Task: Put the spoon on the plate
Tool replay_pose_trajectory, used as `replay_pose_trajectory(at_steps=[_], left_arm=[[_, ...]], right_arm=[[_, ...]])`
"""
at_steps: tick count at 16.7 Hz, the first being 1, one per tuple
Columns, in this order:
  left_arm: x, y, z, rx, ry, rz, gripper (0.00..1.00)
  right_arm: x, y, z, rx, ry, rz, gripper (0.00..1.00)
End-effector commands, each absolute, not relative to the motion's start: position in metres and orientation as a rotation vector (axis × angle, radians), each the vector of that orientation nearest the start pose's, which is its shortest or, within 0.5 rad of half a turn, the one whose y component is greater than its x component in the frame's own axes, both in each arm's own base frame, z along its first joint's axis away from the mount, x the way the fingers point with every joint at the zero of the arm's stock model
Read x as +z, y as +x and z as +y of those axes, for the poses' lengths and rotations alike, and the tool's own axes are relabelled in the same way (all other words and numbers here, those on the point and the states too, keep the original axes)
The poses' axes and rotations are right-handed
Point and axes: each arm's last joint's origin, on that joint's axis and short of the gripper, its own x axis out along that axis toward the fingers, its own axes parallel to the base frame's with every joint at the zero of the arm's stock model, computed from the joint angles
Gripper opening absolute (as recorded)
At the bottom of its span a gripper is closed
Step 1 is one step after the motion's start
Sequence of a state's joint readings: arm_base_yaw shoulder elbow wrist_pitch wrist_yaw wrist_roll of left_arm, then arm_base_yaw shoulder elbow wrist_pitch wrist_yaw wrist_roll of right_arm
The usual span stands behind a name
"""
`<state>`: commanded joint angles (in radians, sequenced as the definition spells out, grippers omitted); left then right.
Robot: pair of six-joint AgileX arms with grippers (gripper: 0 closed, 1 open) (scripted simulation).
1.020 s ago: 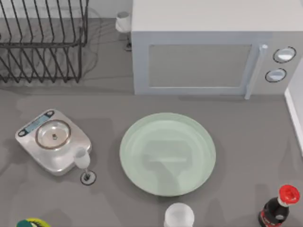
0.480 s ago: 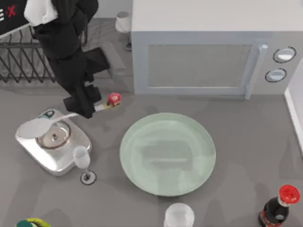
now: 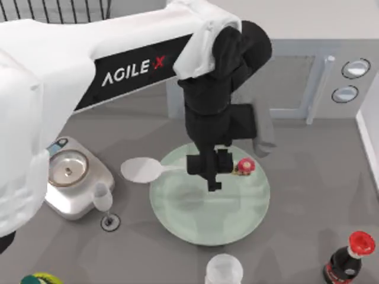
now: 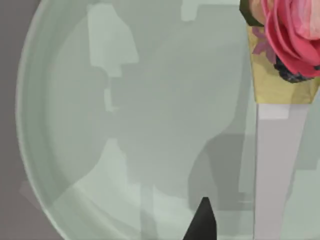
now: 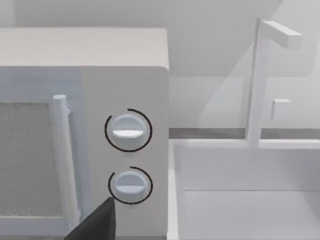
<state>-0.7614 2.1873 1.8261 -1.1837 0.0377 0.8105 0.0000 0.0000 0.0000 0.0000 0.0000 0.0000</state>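
While clamped on the thin pale handle of the whitish, red-knobbed spoon [image 3: 177, 168], the left gripper [image 3: 213, 171] hovers over the glossy mint-green plate [image 3: 237, 219], spoon lying left-right, bowl overhanging the left rim

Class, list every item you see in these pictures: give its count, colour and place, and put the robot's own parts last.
Spoon: one, whitish with red knob, held above the plate's far edge, bowl overhanging the left rim.
Plate: one, mint green, table centre.
Kitchen scale: one, silver, left.
Wine glass: one, clear, beside the scale.
Microwave: one, pale grey, rear.
Bottle: one, dark with red cap, front right.
Dish rack: one, black, rear left.
White cup: one, front centre.
Left gripper: black, over the plate, shut on the spoon handle.
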Motion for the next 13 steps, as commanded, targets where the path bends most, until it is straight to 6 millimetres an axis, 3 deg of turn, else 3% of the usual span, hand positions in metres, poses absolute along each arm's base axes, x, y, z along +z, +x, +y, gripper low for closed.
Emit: replay_pose_trajectory(at_steps=[2, 8, 13], left_arm=[[0.182, 0.309, -0.305, -1.229, 1.186, 1.186, 0.0], [0.182, 0.309, -0.304, -1.232, 1.184, 1.179, 0.0], [0.185, 0.302, -0.319, -1.275, 1.198, 1.072, 0.0]], right_arm=[[0.16, 0.106, -0.001, 0.0, 0.0, 0.0, 1.0], [0.16, 0.106, -0.001, 0.0, 0.0, 0.0, 1.0], [0.16, 0.106, -0.001, 0.0, 0.0, 0.0, 1.0]])
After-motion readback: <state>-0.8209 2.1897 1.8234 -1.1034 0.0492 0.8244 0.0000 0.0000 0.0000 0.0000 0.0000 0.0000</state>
